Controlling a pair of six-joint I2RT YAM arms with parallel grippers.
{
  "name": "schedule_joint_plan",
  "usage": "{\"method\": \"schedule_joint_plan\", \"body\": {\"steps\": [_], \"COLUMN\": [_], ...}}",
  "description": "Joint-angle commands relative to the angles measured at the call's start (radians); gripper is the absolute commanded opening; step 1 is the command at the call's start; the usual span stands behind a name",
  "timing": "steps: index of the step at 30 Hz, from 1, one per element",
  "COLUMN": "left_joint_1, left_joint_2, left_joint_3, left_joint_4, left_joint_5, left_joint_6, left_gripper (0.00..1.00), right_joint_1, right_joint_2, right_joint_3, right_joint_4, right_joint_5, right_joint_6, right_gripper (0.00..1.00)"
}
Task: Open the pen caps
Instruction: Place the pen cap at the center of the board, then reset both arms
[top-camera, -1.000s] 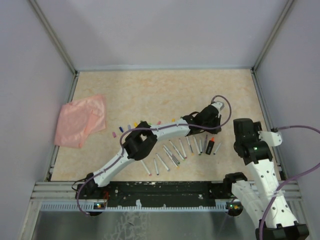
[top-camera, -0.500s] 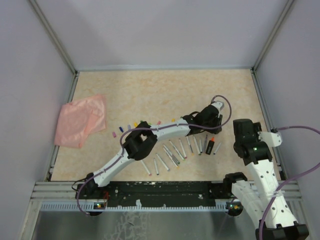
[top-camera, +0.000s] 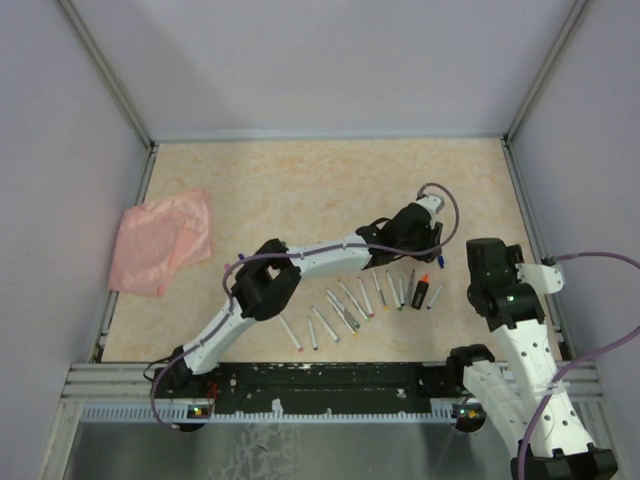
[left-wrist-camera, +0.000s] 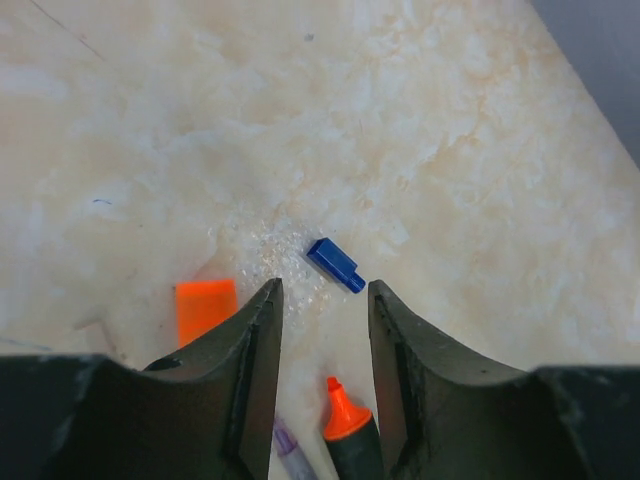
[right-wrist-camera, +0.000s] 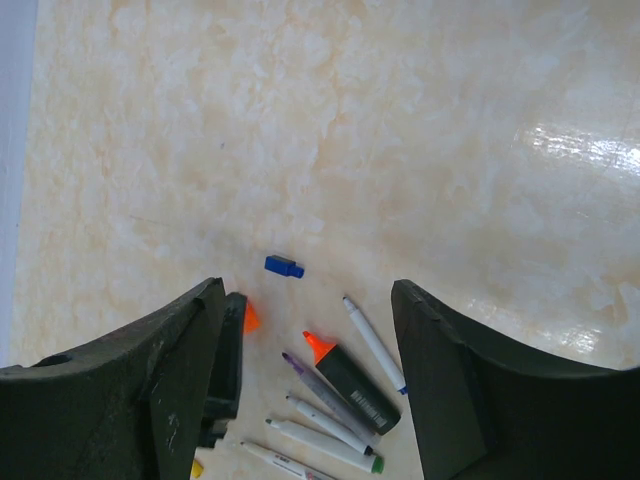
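Your left pincer (left-wrist-camera: 322, 292) now stands released where it was clenched, the blue cap (left-wrist-camera: 334, 265) lying on the table (left-wrist-camera: 450, 150) at its 12 o'clock, so log that cap off; your right pincer (right-wrist-camera: 308, 295) hangs released.

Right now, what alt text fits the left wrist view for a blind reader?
A small blue pen cap lies loose on the beige table just ahead of the open, empty left gripper. An orange cap lies nearby; a highlighter's orange tip shows at the bottom edge.
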Motion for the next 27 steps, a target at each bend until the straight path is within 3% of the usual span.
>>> {"method": "schedule_joint_plan", "body": {"steps": [1, 4, 6, 8, 10, 15, 19, 23, 27], "left_joint_1": [0.014, 0.025, 0.032, 0.034, 0.034, 0.053, 0.162, 0.414, 0.535], "left_joint_2": [-0.207, -0.353, -0.456, -0.558, -0.668, -0.961, -1.204, -1.419, -1.567], "left_joint_3": [-0.127, -0.283, -0.413, -0.523, -0.636, -0.905, -1.073, -1.189, -1.185], "left_joint_4": [0.11, 0.157, 0.181, 0.192, 0.194, 0.161, 0.089, 0.007, -0.079], "left_joint_5": [-0.048, -0.068, -0.09, -0.121, -0.181, -0.39, -0.279, -0.101, -0.065], "left_joint_6": [0.073, 0.118, 0.169, 0.235, 0.279, 0.303, 0.211, 0.078, 0.084], "left_gripper": [0.45, 0.51, 0.55, 0.62, 0.69, 0.96, 0.99, 0.99, 0.99], "right_joint_1": [0.012, 0.012, 0.013, 0.013, 0.015, 0.016, 0.021, 0.054, 0.169], "right_joint_2": [-0.019, -0.022, -0.023, -0.031, -0.037, 0.01, 0.097, 0.248, 0.399], "right_joint_3": [0.027, 0.031, 0.027, 0.019, 0.009, 0.01, 0.082, 0.238, 0.409], "right_joint_4": [0.024, 0.077, 0.154, 0.262, 0.397, 0.556, 0.569, 0.509, 0.422], "right_joint_5": [0.076, 0.058, 0.011, -0.093, -0.315, -0.614, -0.726, -0.823, -0.734], "right_joint_6": [-0.011, -0.096, -0.239, -0.426, -0.633, -0.814, -0.916, -1.027, -1.12], "right_gripper": [0.68, 0.69, 0.72, 0.79, 0.81, 0.81, 0.82, 0.82, 0.82]}}
